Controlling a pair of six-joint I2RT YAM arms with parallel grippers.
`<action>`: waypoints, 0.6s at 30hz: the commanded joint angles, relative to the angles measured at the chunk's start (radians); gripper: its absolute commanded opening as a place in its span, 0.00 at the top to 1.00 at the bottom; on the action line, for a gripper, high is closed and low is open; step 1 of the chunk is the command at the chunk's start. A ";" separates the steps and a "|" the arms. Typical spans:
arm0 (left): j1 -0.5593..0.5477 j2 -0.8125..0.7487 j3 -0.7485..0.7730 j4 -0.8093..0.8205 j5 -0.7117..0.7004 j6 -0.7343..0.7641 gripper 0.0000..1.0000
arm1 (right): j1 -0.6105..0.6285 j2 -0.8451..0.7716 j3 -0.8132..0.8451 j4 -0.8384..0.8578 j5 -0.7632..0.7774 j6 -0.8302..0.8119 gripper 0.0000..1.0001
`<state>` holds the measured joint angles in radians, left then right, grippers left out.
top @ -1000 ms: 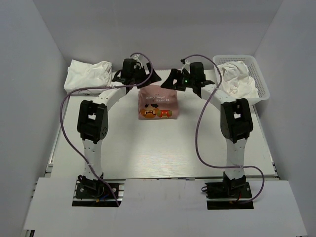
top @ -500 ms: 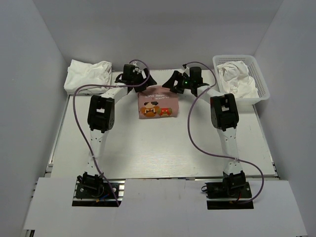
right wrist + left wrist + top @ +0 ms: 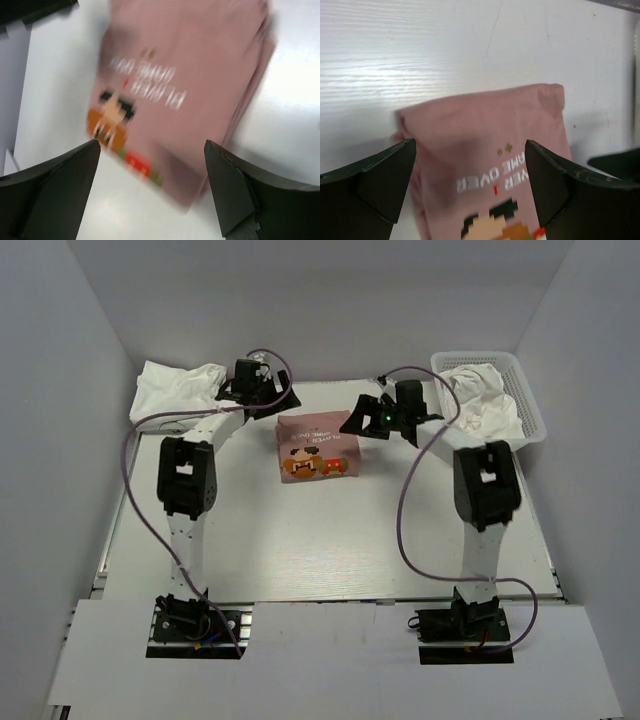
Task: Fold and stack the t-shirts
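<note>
A dusty-pink t-shirt (image 3: pixel 318 447) lies folded into a square at the table's back middle, its pixel print facing up. It fills much of the left wrist view (image 3: pixel 485 145) and the right wrist view (image 3: pixel 185 75). My left gripper (image 3: pixel 262 397) hovers open just past the shirt's back left corner, nothing between its fingers (image 3: pixel 370 190). My right gripper (image 3: pixel 378 420) hovers open beside the shirt's back right corner, also empty, fingers (image 3: pixel 260 195) wide apart. A crumpled white t-shirt (image 3: pixel 178 390) lies at the back left. Another white t-shirt (image 3: pixel 478 400) sits in the basket.
A white plastic basket (image 3: pixel 530 410) stands at the back right corner. The white table (image 3: pixel 320 540) is walled by grey panels at left, right and back. Purple cables loop out from both arms.
Both grippers have drawn away from the pink shirt, the left one leftward toward the white pile, the right one rightward toward the basket. The pink shirt lies where it was.
</note>
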<state>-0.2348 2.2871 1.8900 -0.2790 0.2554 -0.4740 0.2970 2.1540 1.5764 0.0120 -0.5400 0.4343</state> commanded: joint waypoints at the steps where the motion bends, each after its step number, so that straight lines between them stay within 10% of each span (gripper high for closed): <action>1: -0.001 -0.245 -0.083 -0.069 -0.125 0.090 0.00 | 0.030 -0.274 -0.255 0.133 0.069 -0.074 0.10; 18: -0.001 -0.276 -0.430 0.007 0.013 0.071 0.00 | 0.051 -0.796 -0.877 0.115 0.192 -0.037 0.10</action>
<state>-0.2317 2.0144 1.4605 -0.3374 0.1963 -0.4152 0.3473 1.4414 0.7349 0.1211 -0.3771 0.3931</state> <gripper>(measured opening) 0.995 0.902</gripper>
